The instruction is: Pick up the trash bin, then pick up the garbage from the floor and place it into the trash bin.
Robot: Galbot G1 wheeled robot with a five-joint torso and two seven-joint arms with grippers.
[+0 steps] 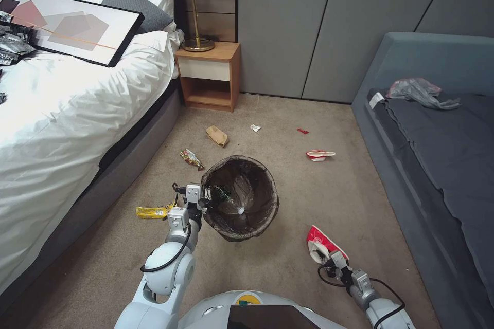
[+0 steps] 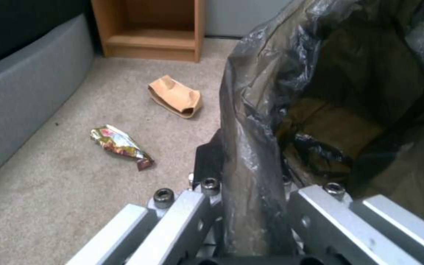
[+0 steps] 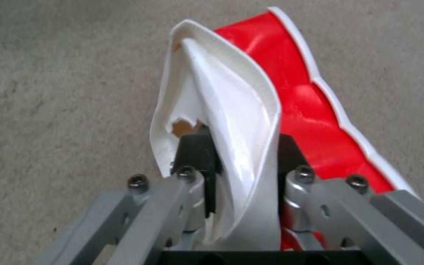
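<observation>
We see beige carpet [image 1: 288,113] carrying a brown paper bag [image 1: 217,135], foil wrapper [image 1: 192,159], yellow wrapper [image 1: 153,211], crushed cup [image 1: 319,154] mid-frame.

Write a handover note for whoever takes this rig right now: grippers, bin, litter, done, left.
Left gripper: shut on the trash bin rim, bin tilted toward the robot.
Right gripper: closing on a crushed red-and-white cup, not yet over the bin.
Done: bin picked up; a small bottle lies inside.
Left: drop the cup in, then collect the yellow wrapper, colourful wrapper, brown paper bag, second cup, white scrap and red scrap.
</observation>
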